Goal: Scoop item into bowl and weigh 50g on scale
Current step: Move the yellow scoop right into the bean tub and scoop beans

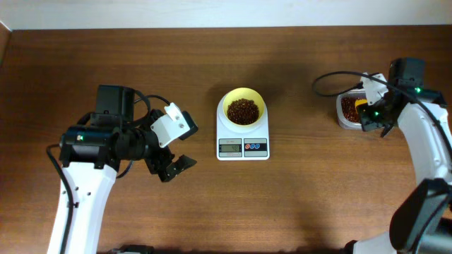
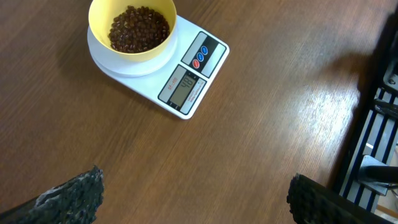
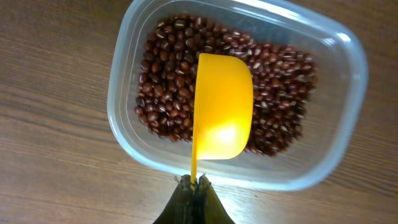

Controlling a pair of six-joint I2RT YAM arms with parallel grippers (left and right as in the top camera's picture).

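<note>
Far left on the brown wooden counter, the left pincer hangs well above the surface with its black fingers spread wide apart and nothing between them. It's well apart from the scale, off to its left.

Middle of the counter: the flat white rounded-square kitchen scale, with its small grey display and coloured buttons on the front edge. The display is lit, and it reads forty-something. The small round pale yellow bowl sits right on the weighing plate, upright, and it holds a loose heap of small dark red-brown beans – that's the stuff being weighed.

Over on the right is a clear rounded-rectangular plastic tub, also flat on the counter and well apart from the scale, with a thick layer of the same beans inside. The right pincer is squeezed together on the thin handle of a small yellow plastic scoop – the scoop's cup is over the middle of the tub, above the beans. Can't tell from the wrist view whether it touches them.
</note>
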